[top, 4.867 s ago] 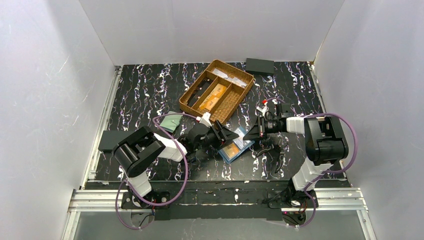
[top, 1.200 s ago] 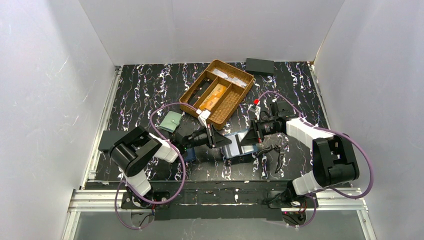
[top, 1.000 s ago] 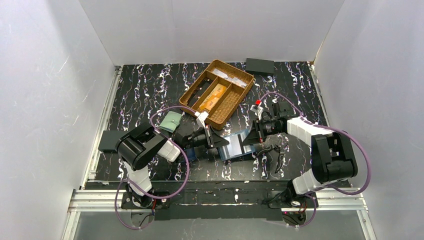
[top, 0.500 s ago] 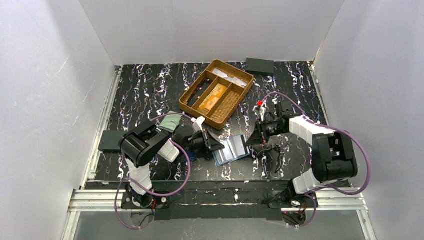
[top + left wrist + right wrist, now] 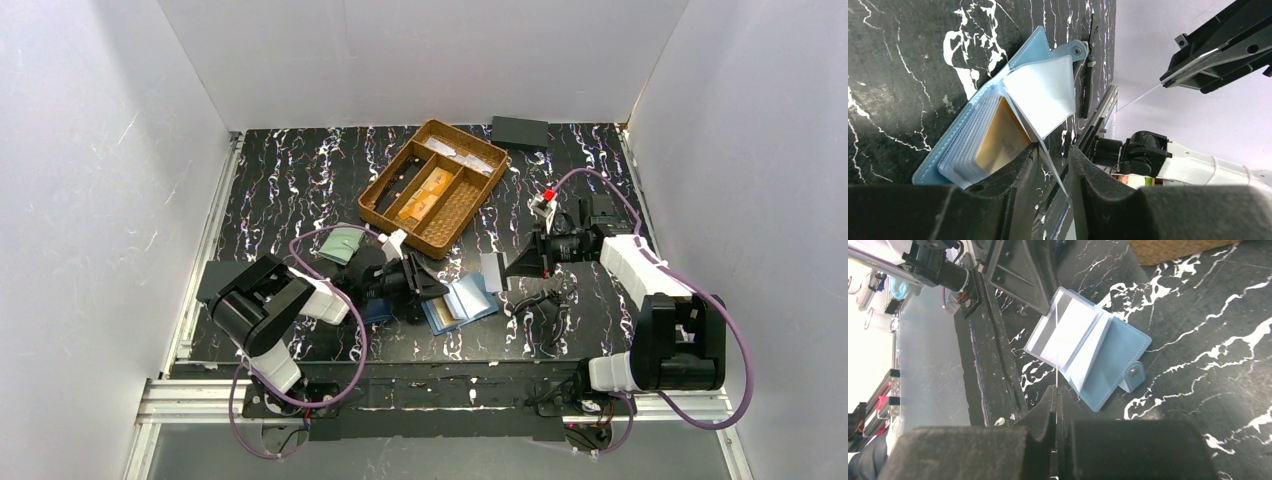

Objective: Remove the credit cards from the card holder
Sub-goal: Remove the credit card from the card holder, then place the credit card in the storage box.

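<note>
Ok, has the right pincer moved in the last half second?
Yes. Against the wicker tray, the right pincer has drawn back rightward, away from the card holder, with a card pinched in it.

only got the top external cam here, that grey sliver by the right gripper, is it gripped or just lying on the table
Observer: Gripped. In the right wrist view the right gripper has its jaws shut on a thin card, seen edge-on, and the card holder lies open beyond it.
Operator: any cards in the holder, cant tell from up here
Observer: Yes. The left wrist view shows an orange-gold card tucked in one of the holder's clear sleeves.
</note>
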`<state>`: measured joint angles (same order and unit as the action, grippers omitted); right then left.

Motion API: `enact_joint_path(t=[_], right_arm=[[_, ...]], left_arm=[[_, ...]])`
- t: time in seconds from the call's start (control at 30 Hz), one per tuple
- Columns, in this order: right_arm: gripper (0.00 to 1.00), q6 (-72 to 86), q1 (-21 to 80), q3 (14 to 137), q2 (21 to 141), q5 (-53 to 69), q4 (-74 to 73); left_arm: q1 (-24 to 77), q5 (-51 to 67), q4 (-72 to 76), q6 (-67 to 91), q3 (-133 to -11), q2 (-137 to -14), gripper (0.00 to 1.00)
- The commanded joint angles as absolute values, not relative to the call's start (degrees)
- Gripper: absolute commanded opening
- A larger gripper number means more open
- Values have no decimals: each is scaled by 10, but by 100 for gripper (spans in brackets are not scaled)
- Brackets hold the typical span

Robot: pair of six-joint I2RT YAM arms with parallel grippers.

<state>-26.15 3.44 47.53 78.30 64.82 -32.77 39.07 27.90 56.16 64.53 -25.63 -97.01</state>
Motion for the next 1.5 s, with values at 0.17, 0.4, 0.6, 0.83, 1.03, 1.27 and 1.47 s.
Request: enact_joint_path(t=[0.17,0.4,0.6,0.83,1.03,1.27,1.47], right_arm=[[1,-291,6,483,770,678,-350],[1,-329,6,488,749,673,-380],[1,-517,6,543,759,675,-529],[1,-858,0,666,819,657,-796],[1,-979,31,711,825,624,-816],[1,-1007,70,695,751,597,-706],[1,-920,157,628,655,492,-505]], left_arm=[[396,304,511,651,-296,-944,29],[396,233,326,562,-265,-767,31],[392,155,223,532,-234,-581,54],[377,117,220,661,-205,-468,98],[375,148,239,779,-224,-486,99],[391,208,269,834,-290,-576,99],[441,199,294,881,-348,-669,98]])
